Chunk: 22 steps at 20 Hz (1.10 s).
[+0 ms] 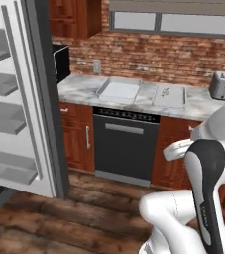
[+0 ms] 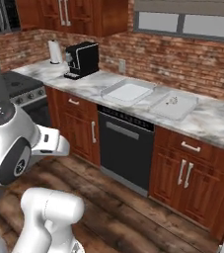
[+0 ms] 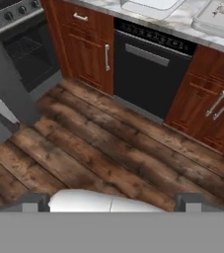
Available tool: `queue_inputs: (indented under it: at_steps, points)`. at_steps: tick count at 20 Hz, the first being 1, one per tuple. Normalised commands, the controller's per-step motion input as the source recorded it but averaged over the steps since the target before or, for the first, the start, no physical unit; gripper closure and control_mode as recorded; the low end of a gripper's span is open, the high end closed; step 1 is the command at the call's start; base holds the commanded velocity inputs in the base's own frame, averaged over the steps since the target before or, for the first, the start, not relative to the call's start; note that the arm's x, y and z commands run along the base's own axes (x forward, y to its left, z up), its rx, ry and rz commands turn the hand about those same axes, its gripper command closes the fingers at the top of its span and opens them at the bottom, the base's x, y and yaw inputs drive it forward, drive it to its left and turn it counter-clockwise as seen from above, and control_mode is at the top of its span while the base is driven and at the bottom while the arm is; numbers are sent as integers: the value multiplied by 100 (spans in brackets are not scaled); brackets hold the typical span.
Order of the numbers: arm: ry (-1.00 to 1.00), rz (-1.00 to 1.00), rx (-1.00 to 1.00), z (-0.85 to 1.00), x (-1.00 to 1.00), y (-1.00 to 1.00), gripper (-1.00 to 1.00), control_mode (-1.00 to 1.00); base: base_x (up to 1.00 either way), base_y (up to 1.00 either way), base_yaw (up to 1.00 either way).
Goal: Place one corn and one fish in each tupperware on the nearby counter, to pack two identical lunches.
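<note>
While the two small dark finger tips (image 3: pixel 32 200) stand far apart at the bottom of the hand view, the gripper (image 3: pixel 111 201) is wide open and has nothing between its jaws. It hangs high over the dark brown wooden plank floor (image 3: pixel 98 148) and looks down at it.

Past the floor stands the black dishwasher with a long grey handle (image 3: pixel 148 69). Reddish-brown wooden cabinets (image 3: pixel 86 49) sit on both sides of it. A dark stove with round knobs (image 3: pixel 19 29) is off to one side.

On top of the cabinets lies the white-grey marbled stone counter (image 2: pixel 84 84). Two shallow pale-grey tupperware trays sit on it, side by side and just beside each other. One tray (image 2: pixel 128 92) sits over the dishwasher's left part. The other tray (image 2: pixel 175 105) sits to its right and has some tiny dark bits inside, too small to tell what they are.

A black coffee machine (image 2: pixel 82 59) and a white paper towel roll (image 2: pixel 55 51) stand farther left on the counter. A silver toaster (image 1: pixel 221 85) stands at the right end. A red brick wall (image 2: pixel 182 59) runs behind it all.
</note>
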Motion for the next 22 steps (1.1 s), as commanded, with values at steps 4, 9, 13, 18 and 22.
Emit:
queue_inputs:
  at_steps: [4,9,13,18,22]
  points:
    - [0,0,0,0,0,0,-100,100,-76,39,28]
    - [0,0,0,0,0,0,-100,100,-58,46,36]
    - [0,0,0,0,0,0,-100,100,-35,48,44]
    - [0,0,0,0,0,0,-100,100,3,59,48]
    - [0,0,0,0,0,0,-100,100,56,62,45]
